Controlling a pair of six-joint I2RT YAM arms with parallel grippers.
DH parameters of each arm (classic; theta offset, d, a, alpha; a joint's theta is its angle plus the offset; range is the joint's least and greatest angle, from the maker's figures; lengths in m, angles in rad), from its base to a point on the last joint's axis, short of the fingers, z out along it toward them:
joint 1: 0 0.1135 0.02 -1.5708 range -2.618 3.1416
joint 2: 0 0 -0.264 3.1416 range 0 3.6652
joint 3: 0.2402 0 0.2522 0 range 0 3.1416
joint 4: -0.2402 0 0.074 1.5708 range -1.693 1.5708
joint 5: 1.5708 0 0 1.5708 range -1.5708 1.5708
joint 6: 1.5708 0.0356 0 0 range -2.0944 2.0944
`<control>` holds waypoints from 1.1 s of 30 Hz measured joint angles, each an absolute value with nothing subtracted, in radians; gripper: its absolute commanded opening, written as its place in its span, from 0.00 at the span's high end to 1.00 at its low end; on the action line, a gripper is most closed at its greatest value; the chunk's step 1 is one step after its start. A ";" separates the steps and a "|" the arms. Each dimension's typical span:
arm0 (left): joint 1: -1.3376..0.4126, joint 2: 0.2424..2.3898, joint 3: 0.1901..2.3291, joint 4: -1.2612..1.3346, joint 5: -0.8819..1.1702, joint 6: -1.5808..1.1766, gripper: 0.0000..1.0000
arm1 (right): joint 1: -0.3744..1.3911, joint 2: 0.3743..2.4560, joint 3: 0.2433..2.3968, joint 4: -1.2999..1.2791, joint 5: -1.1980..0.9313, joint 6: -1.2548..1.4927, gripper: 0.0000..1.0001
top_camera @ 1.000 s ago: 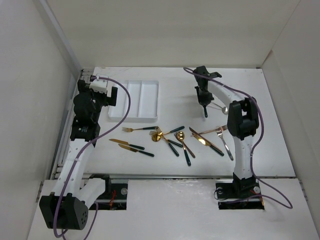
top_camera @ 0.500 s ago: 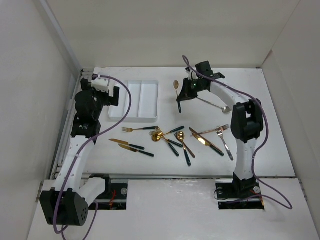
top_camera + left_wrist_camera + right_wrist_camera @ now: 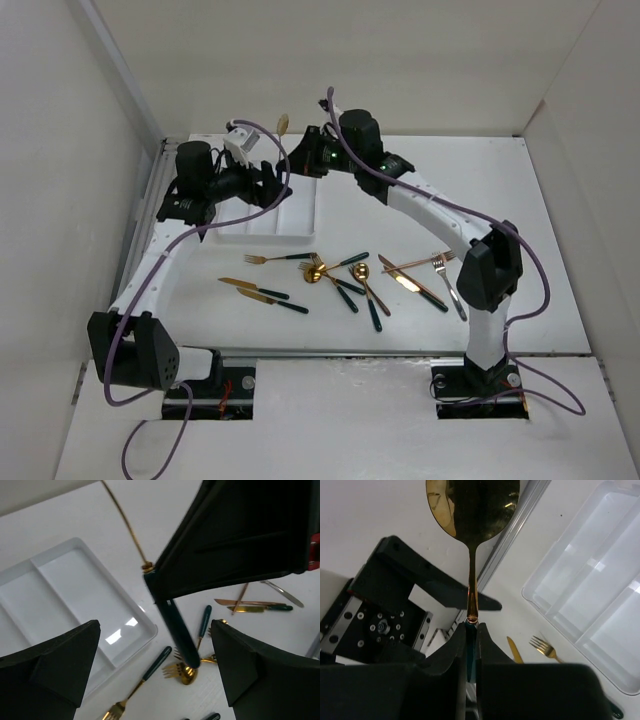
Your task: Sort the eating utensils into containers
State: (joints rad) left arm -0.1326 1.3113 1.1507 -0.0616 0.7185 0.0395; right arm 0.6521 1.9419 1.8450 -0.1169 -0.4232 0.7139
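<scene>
My right gripper reaches left over the back of the white tray and is shut on the dark green handle of a gold spoon, bowl pointing up. In the right wrist view the gripper clamps the handle below the bowl. My left gripper is open beside it over the tray. In the left wrist view the gripper has its fingers wide apart, with the spoon's handle between them, untouched. The tray's compartments look empty. Several utensils lie on the table.
A fork and two knives lie in front of the tray. Crossed spoons and forks lie mid-table, with a copper knife, a gold knife and a silver fork to the right. White walls enclose the table.
My right arm has swung from the back right of the table leftward with the spoon, to above the tray. My left arm has turned right, bringing its open gripper to the spoon.
</scene>
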 measured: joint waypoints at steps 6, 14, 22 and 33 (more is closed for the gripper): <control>-0.153 1.314 1.153 -0.095 0.811 0.038 0.20 | 0.647 1.969 1.845 -0.093 -0.414 0.765 1.00; -0.155 1.340 1.156 -0.096 0.804 0.022 0.57 | 0.648 1.979 1.845 -0.079 -0.425 0.783 1.00; -0.155 1.353 1.168 -0.099 0.728 0.013 0.82 | 0.649 1.992 1.846 -0.064 -0.443 0.784 1.00; -0.150 1.374 1.168 -0.120 0.627 -0.038 1.00 | 0.639 2.070 1.894 -0.041 -0.490 0.805 0.68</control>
State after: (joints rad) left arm -0.1497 1.3743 1.1675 -0.1204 0.6266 -0.0380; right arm 0.6392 2.0697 1.8942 -0.0410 -0.4904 0.8055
